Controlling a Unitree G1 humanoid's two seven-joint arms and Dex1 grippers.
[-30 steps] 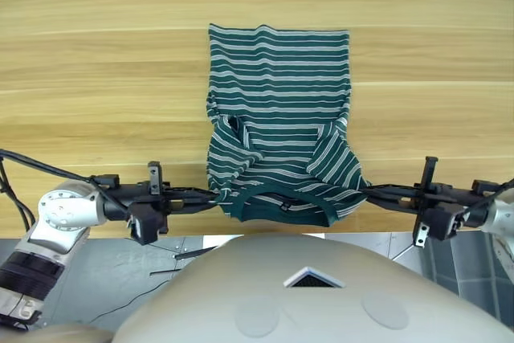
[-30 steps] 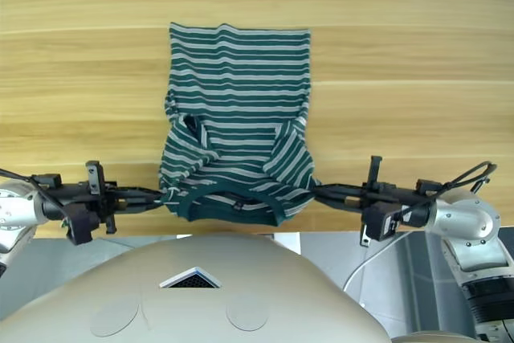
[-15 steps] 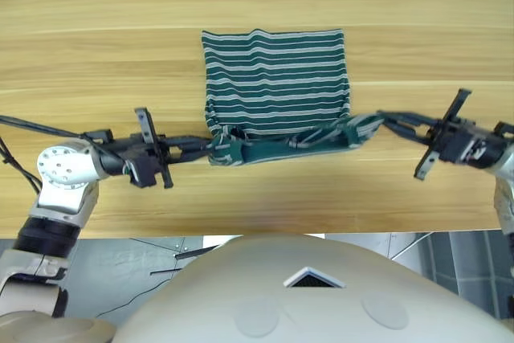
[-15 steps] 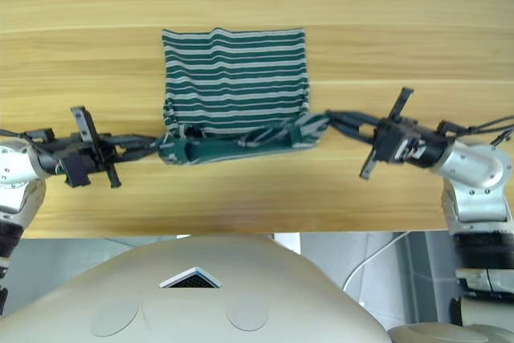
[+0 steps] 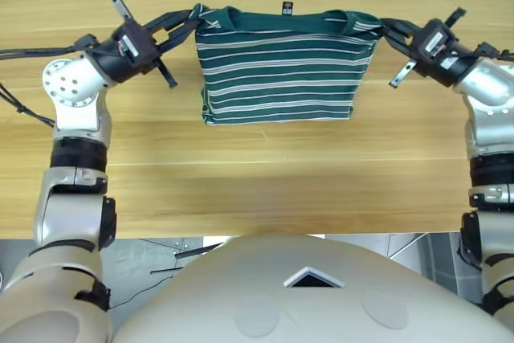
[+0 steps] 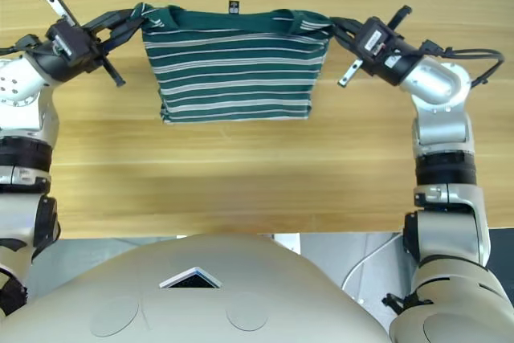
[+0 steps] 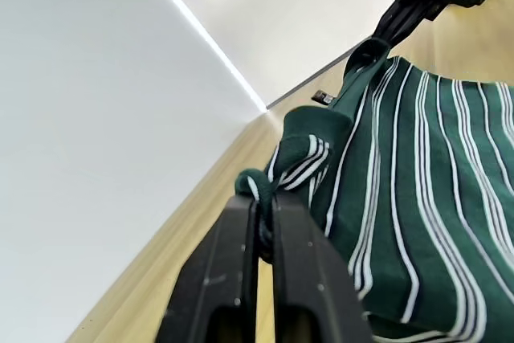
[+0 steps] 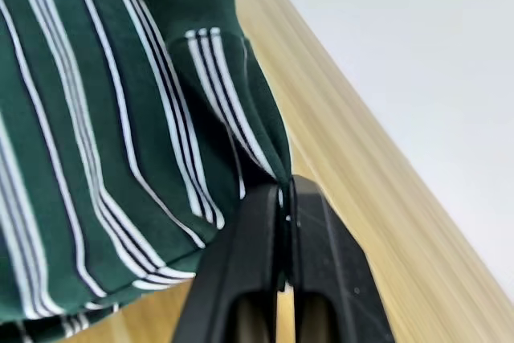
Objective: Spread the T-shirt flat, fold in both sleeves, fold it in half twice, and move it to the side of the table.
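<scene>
T-shirt (image 5: pixel 277 70) on its first half-fold

Lower half rests on the bench (image 5: pixel 257 174), collar half still held above it, near edge a crease, sleeves apparently tucked in. Leaves, likely, the second half-fold and the move aside. At the far edge, pinched tight at both collar corners by left end effector (image 5: pixel 193 18) and right end effector (image 5: pixel 385 26).

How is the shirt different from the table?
The shirt is dark green with white stripes; the table is plain pale wood. The shirt is much smaller than the table. The left gripper and the right gripper pinch the shirt's far corners; nothing grips the table. Both have lines running side to side.
</scene>
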